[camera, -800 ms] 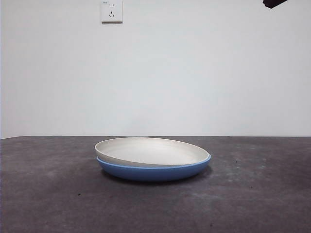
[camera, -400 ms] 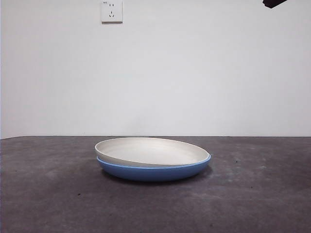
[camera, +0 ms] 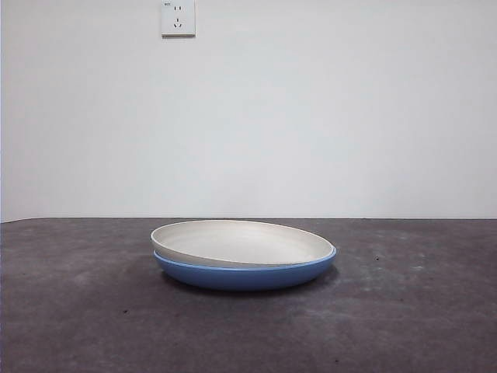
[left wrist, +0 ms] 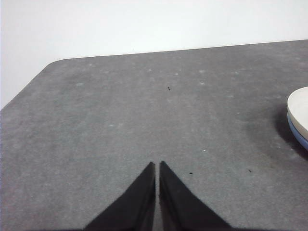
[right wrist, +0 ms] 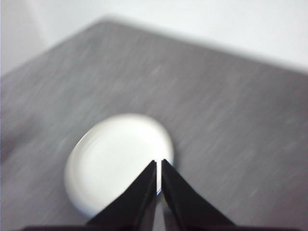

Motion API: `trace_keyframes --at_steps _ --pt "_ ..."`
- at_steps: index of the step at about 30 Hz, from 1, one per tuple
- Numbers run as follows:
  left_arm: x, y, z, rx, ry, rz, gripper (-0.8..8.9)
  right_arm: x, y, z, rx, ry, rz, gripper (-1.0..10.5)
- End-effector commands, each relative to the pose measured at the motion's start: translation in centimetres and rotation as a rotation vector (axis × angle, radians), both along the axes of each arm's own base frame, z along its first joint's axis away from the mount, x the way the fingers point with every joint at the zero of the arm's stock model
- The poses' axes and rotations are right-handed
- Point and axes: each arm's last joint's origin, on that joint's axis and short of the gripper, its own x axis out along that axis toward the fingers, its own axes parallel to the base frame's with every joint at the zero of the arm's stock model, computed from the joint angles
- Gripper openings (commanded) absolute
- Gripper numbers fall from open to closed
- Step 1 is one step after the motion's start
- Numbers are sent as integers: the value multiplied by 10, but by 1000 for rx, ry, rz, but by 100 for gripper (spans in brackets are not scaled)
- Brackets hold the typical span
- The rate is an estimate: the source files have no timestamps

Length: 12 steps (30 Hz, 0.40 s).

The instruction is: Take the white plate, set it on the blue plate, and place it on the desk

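Note:
The white plate (camera: 241, 242) rests nested inside the blue plate (camera: 245, 274), and both sit on the desk (camera: 404, 311) near its middle. From high above, the blurred right wrist view looks down on the white plate (right wrist: 115, 161), with my right gripper (right wrist: 159, 162) shut and holding nothing. My left gripper (left wrist: 157, 164) hovers shut over bare desk (left wrist: 120, 120), well to the side of the stack; only the edge of the white plate (left wrist: 299, 110) and a sliver of the blue plate (left wrist: 298, 137) show there. Neither gripper appears in the front view.
A white wall with a power socket (camera: 178, 17) stands behind the desk. The desk's rounded far corner (left wrist: 53, 65) shows in the left wrist view.
The black tip of an arm at the front view's top right corner has gone out of sight. The stacked plates have not moved.

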Motion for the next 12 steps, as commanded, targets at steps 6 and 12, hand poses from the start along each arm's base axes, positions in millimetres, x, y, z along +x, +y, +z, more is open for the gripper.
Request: trace_keyframes --at_steps 6,12 --pt "1 0 -8 -6 27 0 15 -15 -28 -59 22 -295 -249 8" --pt "1 0 -8 -6 27 0 15 -28 -40 -111 29 -377 -468 8"
